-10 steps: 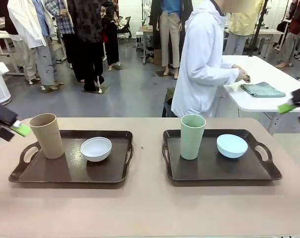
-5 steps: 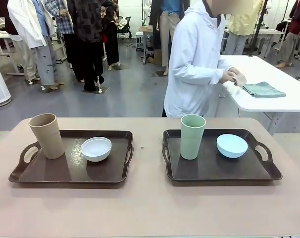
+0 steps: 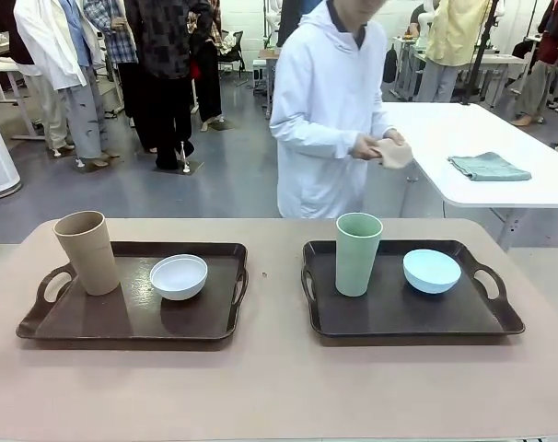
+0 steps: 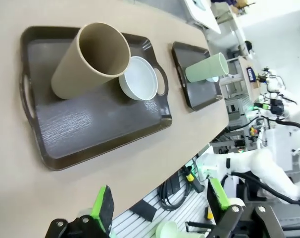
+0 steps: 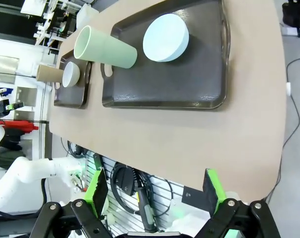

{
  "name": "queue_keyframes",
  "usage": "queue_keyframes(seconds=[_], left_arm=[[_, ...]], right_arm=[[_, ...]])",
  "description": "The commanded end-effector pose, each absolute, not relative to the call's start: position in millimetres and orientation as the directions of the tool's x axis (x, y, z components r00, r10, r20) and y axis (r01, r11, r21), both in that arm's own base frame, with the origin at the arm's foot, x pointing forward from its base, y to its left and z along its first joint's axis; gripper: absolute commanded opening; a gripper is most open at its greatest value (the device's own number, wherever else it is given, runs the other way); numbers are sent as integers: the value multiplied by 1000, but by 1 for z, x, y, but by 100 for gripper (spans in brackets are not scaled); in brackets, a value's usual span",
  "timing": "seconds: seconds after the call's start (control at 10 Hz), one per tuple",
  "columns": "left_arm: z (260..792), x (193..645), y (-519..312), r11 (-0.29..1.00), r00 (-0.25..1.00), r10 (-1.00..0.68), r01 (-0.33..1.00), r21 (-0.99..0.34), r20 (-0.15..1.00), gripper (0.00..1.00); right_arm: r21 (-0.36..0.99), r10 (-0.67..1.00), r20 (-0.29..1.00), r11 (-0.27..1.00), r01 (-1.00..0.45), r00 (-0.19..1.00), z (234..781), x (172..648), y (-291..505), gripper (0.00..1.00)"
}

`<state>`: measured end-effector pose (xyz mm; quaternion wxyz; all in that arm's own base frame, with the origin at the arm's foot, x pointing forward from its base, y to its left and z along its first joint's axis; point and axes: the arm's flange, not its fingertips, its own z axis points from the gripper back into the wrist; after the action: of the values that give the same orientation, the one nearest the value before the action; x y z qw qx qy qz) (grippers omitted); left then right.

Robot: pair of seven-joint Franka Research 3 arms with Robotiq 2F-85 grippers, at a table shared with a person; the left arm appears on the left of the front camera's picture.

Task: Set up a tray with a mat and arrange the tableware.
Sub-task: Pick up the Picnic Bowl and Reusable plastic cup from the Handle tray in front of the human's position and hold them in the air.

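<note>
Left gripper (image 4: 160,206) and right gripper (image 5: 154,192) are both hovering out past the edge of the desk (image 3: 279,396), fingers spread, carrying nothing.

Two trays are sitting side by side mid-frame in the front view.
- Left tray (image 3: 76,322): tan cup (image 3: 87,250) at its left end, white bowl (image 3: 179,275) just right of it.
- Right tray (image 3: 399,318): green cup (image 3: 357,253) at its left end, blue bowl (image 3: 432,270) to its right, not touching.

Cups are standing upright, long axis vertical, mouths facing up. Bowls are sitting rim-up. The trays' long axes are running left-right, handles at the ends. No mat is lying on either tray.

Top centre, behind the desk, a person (image 3: 325,110) is holding a folded tan cloth (image 3: 392,153) in both hands. A teal cloth (image 3: 488,167) is lying on the white desk (image 3: 537,189) at upper right.

Risk, my read: the tableware is occupying bare trays, so a mat probably can't go under without lifting everything first. The tall cups are looking tippy. An off-centre pinch or a tray nudge could knock one into its neighbouring bowl.
</note>
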<state>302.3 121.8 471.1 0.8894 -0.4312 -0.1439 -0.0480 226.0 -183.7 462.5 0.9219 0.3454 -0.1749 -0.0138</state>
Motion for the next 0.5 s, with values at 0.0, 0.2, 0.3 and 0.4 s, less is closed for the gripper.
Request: queue_keyframes(seconds=[0.0, 0.2, 0.3, 0.4], left_arm=[[474, 297, 129, 618, 947, 39, 227, -753, 318, 100], [474, 297, 129, 618, 947, 39, 227, -753, 318, 100], [474, 297, 129, 618, 947, 39, 227, -753, 318, 100], [474, 297, 129, 618, 947, 39, 227, -753, 318, 100]], right_arm=[[648, -143, 330, 753, -114, 933, 463, 222, -186, 100], [648, -143, 330, 753, -114, 933, 463, 222, -186, 100], [648, -143, 330, 753, -114, 933, 463, 222, -186, 100], [648, -143, 330, 753, -114, 933, 463, 222, -186, 100]])
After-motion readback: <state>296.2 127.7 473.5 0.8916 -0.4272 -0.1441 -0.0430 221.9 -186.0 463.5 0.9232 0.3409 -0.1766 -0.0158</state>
